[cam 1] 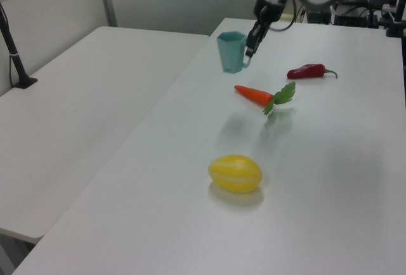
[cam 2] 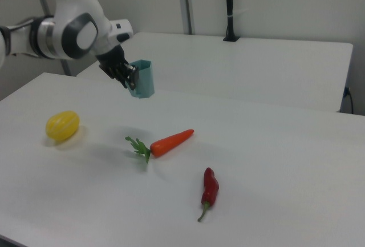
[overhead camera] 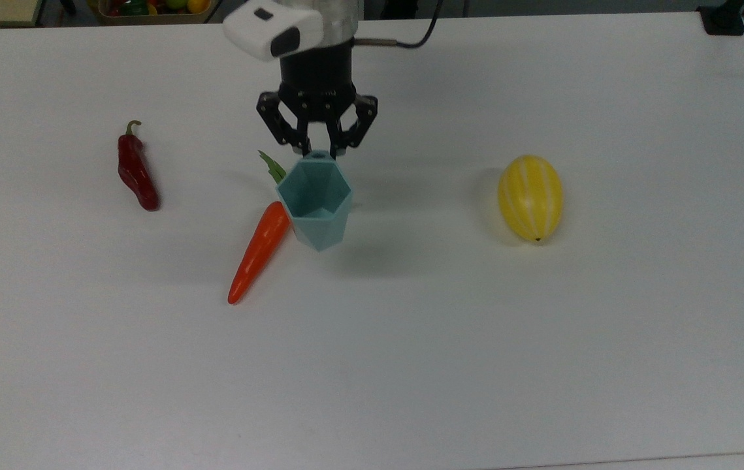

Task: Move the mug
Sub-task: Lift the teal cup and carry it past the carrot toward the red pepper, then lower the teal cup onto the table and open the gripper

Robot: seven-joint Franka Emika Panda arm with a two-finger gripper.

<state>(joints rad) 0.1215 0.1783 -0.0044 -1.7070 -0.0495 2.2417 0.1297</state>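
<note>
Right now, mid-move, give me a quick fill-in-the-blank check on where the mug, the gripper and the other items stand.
1. The gripper is shut on the tab of the ____.
2. The mug hangs ____ the table, not on it.
3. In the top view, the red chili pepper lies to the ____ of the carrot.
4. The yellow melon lies alone at the top view's ____.

Missing words: mug; above; left; right
</note>
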